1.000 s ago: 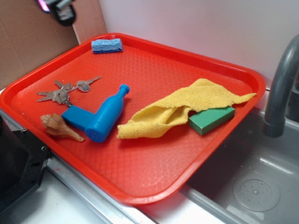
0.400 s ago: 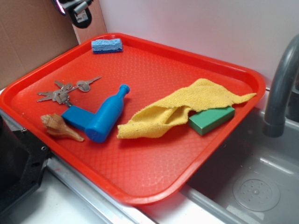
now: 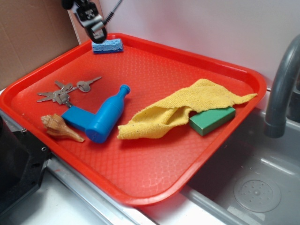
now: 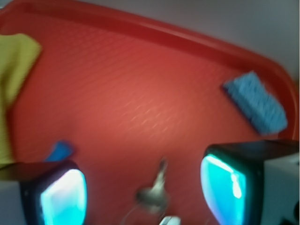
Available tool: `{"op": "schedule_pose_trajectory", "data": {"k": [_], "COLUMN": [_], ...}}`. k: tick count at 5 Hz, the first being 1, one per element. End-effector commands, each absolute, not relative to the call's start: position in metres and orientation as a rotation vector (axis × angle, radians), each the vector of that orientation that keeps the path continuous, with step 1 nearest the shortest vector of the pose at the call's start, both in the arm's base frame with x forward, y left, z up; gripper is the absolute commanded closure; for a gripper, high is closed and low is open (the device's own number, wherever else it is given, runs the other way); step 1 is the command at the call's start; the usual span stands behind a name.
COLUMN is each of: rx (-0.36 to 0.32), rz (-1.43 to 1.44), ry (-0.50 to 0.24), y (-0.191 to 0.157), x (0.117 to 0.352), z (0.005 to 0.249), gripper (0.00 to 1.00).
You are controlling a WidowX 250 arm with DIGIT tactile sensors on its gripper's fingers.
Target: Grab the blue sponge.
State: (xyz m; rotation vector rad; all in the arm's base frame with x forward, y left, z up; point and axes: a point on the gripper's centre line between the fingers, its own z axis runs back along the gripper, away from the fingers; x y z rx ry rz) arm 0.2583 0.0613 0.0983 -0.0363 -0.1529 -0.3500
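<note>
You are in the approach step: the black gripper [image 3: 96, 29] hangs just above the small light-blue porous sponge [image 3: 107, 45], which lies in the far corner of the red plastic tray [image 3: 154, 183]. Jaws spread, holding nothing. Next, centre over the sponge, then descend.

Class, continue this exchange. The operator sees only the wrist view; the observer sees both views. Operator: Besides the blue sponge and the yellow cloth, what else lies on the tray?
Observer: A green block lies partly under the yellow cloth.
Operator: Anything near the keys?
Observer: A seashell lies beside the blue bottle, well away from the blue sponge.
</note>
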Motion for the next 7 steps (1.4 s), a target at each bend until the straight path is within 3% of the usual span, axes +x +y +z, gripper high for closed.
{"op": "schedule_pose_trajectory", "data": {"k": [1, 2, 3, 4, 5, 7], "rx": [0.045, 0.054, 0.075, 0.055, 0.090, 0.095], "rz": [-0.394, -0.418, -0.482, -0.514, -0.539, -0.556], "ry": [-0.281, -0.299, -0.268, -0.258, -0.229, -0.187], "y": [0.098, 0.124, 0.135, 0.146, 0.152, 0.149], "x": [0.320, 0.328, 0.333, 0.326, 0.323, 0.339], "z": [0.101, 0.097, 0.088, 0.079, 0.066, 0.043], "gripper": [0.00, 0.00, 0.00, 0.00, 0.00, 0.00]}}
